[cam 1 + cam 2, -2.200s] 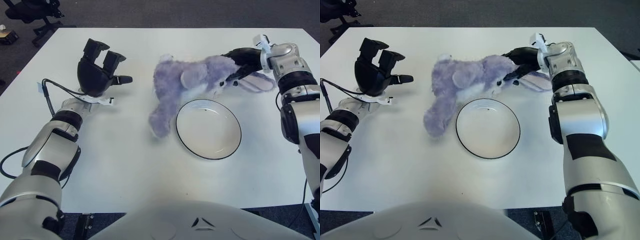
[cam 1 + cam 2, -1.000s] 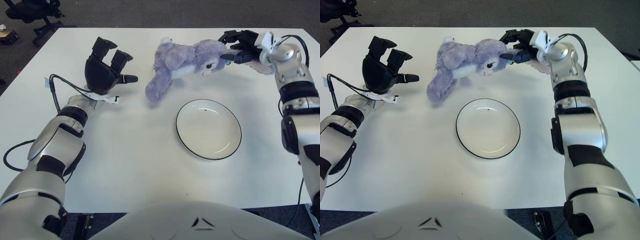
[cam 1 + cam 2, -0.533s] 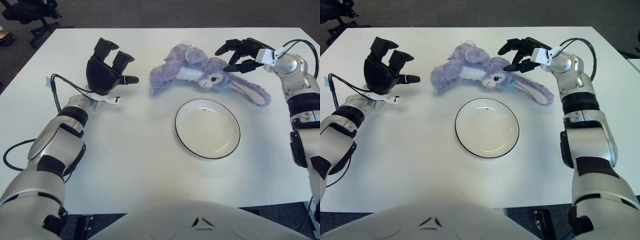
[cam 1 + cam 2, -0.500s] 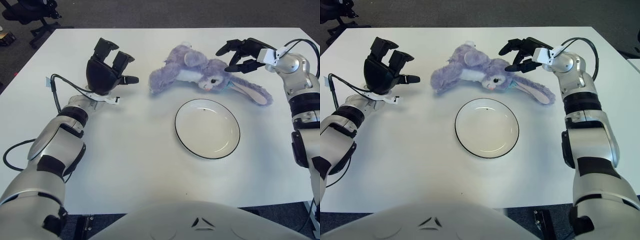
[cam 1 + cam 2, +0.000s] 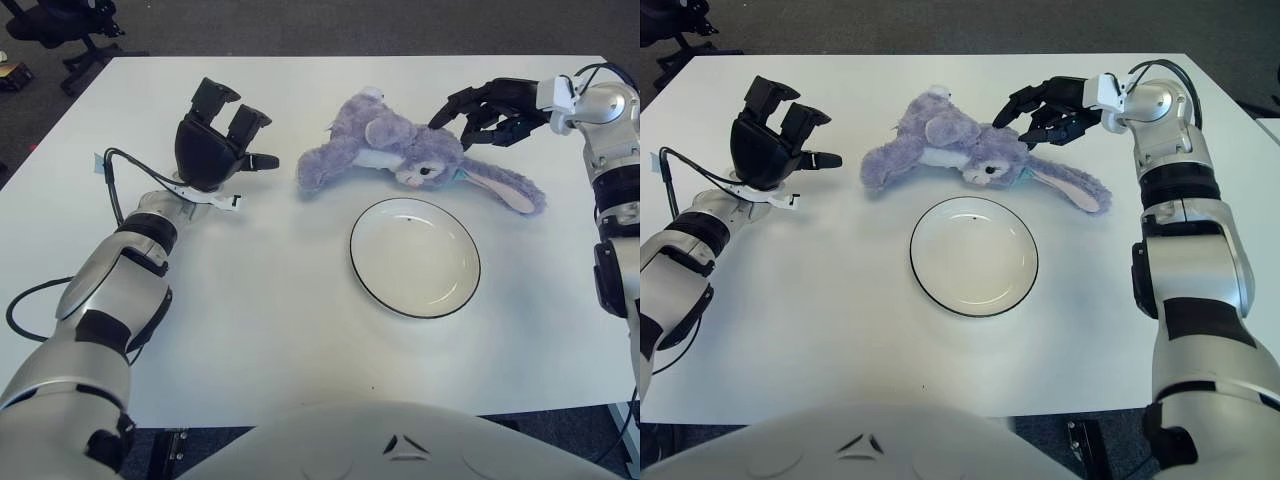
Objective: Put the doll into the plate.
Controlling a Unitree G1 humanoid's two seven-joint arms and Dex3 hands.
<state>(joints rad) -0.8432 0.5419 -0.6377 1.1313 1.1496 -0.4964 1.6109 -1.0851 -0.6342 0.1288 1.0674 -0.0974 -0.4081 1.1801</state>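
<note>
Your doll [image 5: 405, 155], a purple plush rabbit, lies on its side on the white table [image 5: 250, 320], just beyond the plate [image 5: 415, 257] at about its twelve o'clock, with one long ear trailing toward two o'clock and a leg stretched toward ten o'clock. It is not on the plate; nothing rests in the dish, so the job reads as not yet done. Your right hand [image 5: 490, 105] sits at the doll's two o'clock, near the top of its head, with the dark fingers [image 5: 462, 103] spread apart and holding nothing; whether a fingertip brushes the fur you cannot tell from here. That spot makes sense as a place to take the head or the base of the ear, since the soft body will sag and swing from whatever you pinch. Your left hand [image 5: 212, 145] shows upright at the doll's nine o'clock, well apart from it, fingers loosely open and empty, out of the carrying path. You have plenty of bare table on every side of the plate but the doll's, and the drop is short: the rim nearest the doll is just beside its face. The far table edge lies behind the doll at twelve o'clock, so draw it toward six o'clock rather than pushing away.
</note>
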